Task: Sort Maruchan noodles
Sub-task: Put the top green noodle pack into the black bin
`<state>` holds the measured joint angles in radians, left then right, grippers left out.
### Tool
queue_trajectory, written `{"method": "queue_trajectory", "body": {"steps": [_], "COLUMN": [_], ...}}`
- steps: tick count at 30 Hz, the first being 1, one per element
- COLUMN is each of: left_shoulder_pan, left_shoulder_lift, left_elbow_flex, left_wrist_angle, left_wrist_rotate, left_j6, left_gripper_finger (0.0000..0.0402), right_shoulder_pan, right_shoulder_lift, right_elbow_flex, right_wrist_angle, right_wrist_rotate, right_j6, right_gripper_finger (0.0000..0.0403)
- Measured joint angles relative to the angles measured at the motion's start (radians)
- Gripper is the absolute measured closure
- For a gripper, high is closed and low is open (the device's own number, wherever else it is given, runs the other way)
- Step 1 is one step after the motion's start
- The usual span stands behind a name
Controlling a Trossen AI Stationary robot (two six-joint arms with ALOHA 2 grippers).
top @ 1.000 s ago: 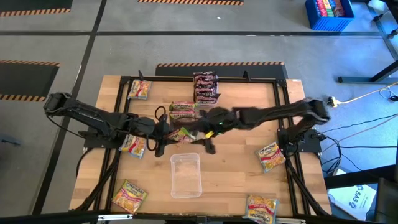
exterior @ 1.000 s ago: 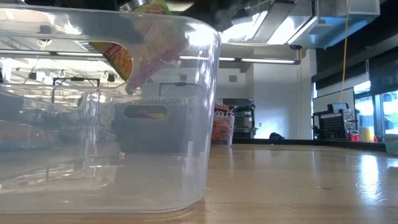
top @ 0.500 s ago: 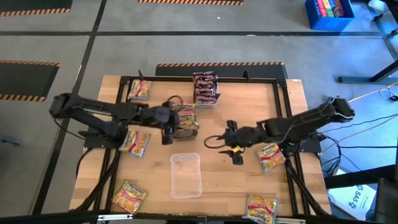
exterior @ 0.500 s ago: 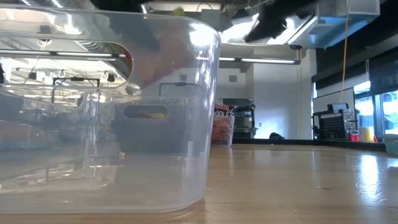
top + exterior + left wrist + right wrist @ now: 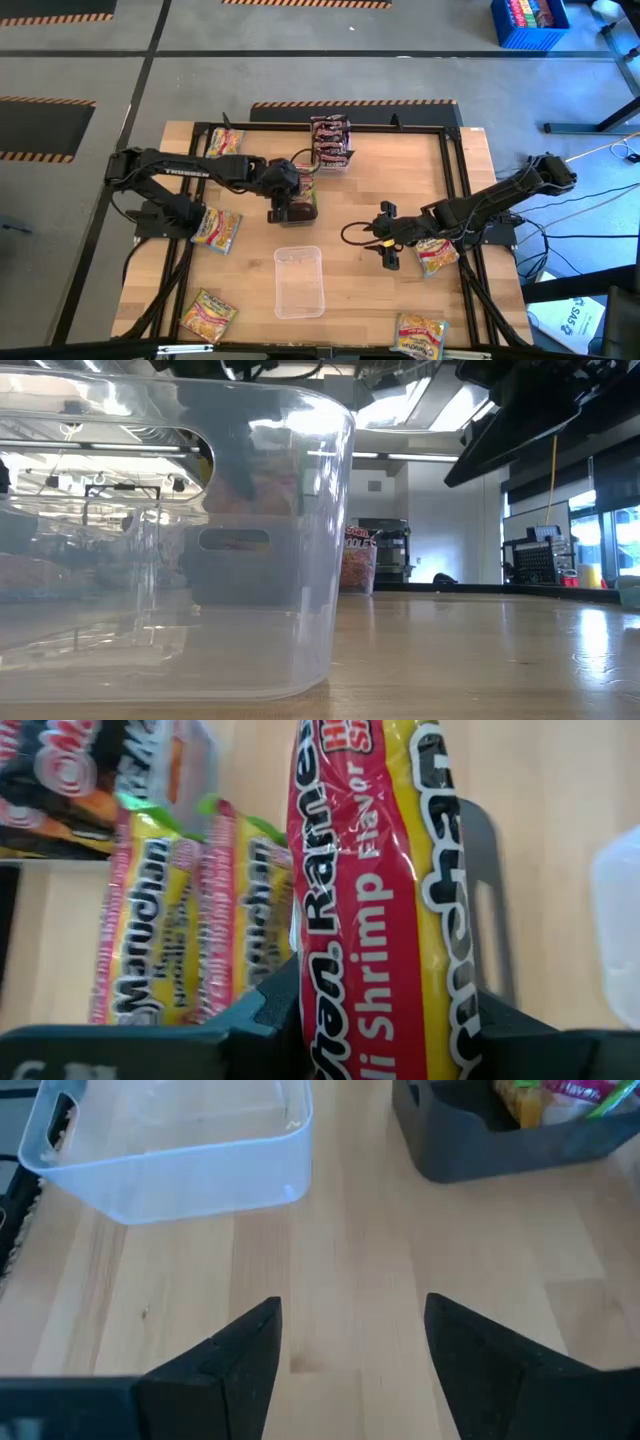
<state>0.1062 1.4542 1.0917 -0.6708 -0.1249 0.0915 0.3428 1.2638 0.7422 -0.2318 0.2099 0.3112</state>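
My left gripper is shut on a red-and-yellow Maruchan noodle packet and holds it over a dark grey tray at the table's middle. That tray holds yellow-pink and green-and-orange packets. Dark brown-red packets are stacked at the far edge. My right gripper hovers open over bare wood right of the middle, with nothing between its fingers. A clear tray stands near the front. My left gripper pinches the packet's two flat faces between its two fingers, at the packet's near end. The fingers slant down from the table's left side. The packet stands on edge in the hold, its long side running away from the fingers, clear of the dark tray.
Loose yellow-pink packets lie at the far left, the left, the near left, the near right and under my right arm. A black frame borders the tabletop.
My left gripper has carried the packet toward the table's right and far side, over the dark tray, and has tipped further down. My right gripper has drawn away from the packet toward the table's right edge and has sunk closer to the table.
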Motion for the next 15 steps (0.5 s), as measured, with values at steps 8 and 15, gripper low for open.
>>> {"method": "queue_trajectory", "body": {"steps": [8, 15], "left_shoulder_pan": [0.036, 0.036], "left_shoulder_lift": [0.047, 0.131], "left_elbow_flex": [-0.002, -0.002], "left_wrist_angle": [-0.035, -0.039], "left_wrist_rotate": [0.039, 0.038], "left_j6": [-0.028, -0.029], "left_gripper_finger": [0.0275, 0.0275], "right_shoulder_pan": [-0.003, -0.003], "right_shoulder_lift": [0.0, 0.001], "right_elbow_flex": [0.0, 0.0], "right_wrist_angle": [0.006, 0.008], "right_wrist_rotate": [0.01, 0.016], "right_j6": [0.0, -0.001], "right_gripper_finger": [0.0178, 0.0178]}}
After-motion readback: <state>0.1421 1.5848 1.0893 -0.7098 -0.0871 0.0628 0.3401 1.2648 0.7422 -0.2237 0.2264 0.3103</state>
